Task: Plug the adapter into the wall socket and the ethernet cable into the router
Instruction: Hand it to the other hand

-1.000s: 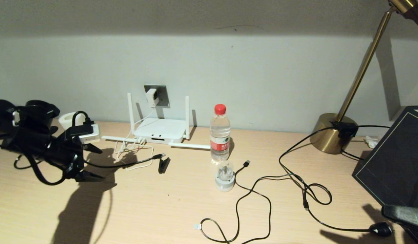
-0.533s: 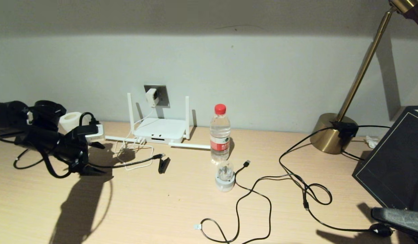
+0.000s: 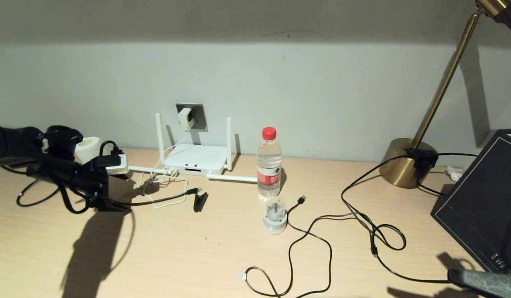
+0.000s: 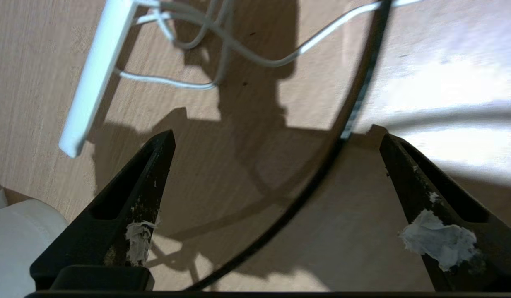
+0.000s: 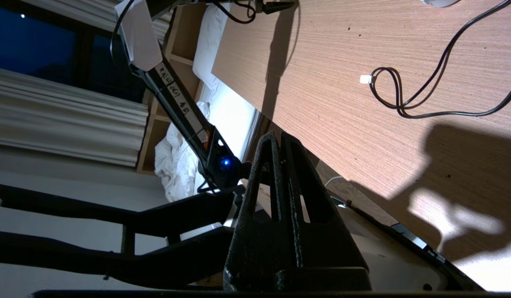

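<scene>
The right gripper [image 5: 280,138] sits at the desk's [image 3: 197,256] near right corner, fingers pressed together, nothing between them; only a dark part of that arm shows at the head view's lower right edge. Just beyond, a thin black USB cable [image 3: 305,240] loops across the wood, its white end nearest. Further in, a small plug-in bulb [image 3: 275,215] stands in front of a water bottle [image 3: 268,163]. To the left, the left gripper [image 3: 119,190] hangs low over the desk with its fingers spread wide, gripping nothing; in the wrist view the ethernet cable [image 4: 321,165] curves across the gap between the two fingers, nearer one of them, with no contact to be seen. The cable's connector end [image 3: 195,191] lies free on the desk, just in front of the router [image 3: 195,160]; the router stands against the wall. Behind it, the adapter [image 3: 185,118] is seated in the socket [image 3: 197,116], its white cord [image 3: 168,192] trailing down to the desk. A brass lamp [image 3: 408,161] stands far right.
</scene>
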Motion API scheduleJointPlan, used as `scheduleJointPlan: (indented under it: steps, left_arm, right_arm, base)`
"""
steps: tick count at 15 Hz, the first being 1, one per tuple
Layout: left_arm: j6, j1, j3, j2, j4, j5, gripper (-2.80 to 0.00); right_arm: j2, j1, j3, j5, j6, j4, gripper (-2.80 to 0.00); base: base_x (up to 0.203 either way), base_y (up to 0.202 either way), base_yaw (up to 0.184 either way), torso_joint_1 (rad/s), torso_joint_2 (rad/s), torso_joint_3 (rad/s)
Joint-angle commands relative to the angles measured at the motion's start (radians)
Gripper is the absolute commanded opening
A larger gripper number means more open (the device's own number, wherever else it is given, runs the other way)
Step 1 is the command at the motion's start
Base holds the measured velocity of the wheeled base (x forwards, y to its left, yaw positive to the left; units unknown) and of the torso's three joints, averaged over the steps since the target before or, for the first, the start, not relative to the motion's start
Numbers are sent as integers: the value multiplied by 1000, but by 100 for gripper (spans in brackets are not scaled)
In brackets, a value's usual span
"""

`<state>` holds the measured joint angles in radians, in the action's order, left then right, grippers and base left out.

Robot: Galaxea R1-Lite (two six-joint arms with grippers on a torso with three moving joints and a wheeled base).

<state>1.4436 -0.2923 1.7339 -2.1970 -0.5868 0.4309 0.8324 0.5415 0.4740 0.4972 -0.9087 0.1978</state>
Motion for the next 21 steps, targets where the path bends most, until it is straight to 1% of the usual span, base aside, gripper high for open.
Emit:
scheduleJointPlan:
  steps: [1,5,8,11,14,16,18,21]
  left_arm:
    - [6,-2,52,-39,-4,3,0]
    - [26,-5,66,-50,12,-1,0]
    - [26,-5,42,-50,10,-7,0]
    - [19,-5,18,-61,-11,1,0]
    - [18,-11,-13,-52,-74,3,0]
    - [18,-11,-42,-34,-92,11,0]
    - [19,-11,-91,7,-129,30,0]
    - [29,-10,-182,82,-204,36,0]
  right_arm:
    - [-33,0,-16,3,-6,2,-280]
    - [-74,0,-34,4,-6,0,-280]
    - [-96,0,-37,4,-6,0,-280]
    - [-110,0,-40,4,-7,-1,-280]
    - [-110,2,-46,4,-7,-1,-280]
    - [-110,1,-48,6,-7,-1,-280]
    - [-110,1,-54,6,-7,-1,-280]
    - [-111,2,-61,4,-7,-1,-280]
  base:
    - [0,0,0,0,0,0]
    - [0,0,0,0,0,0]
    - [0,0,0,0,0,0]
    - [0,0,0,0,0,0]
    - [0,0,0,0,0,0]
    - [0,0,0,0,0,0]
    - [0,0,0,0,0,0]
    - [0,0,0,0,0,0]
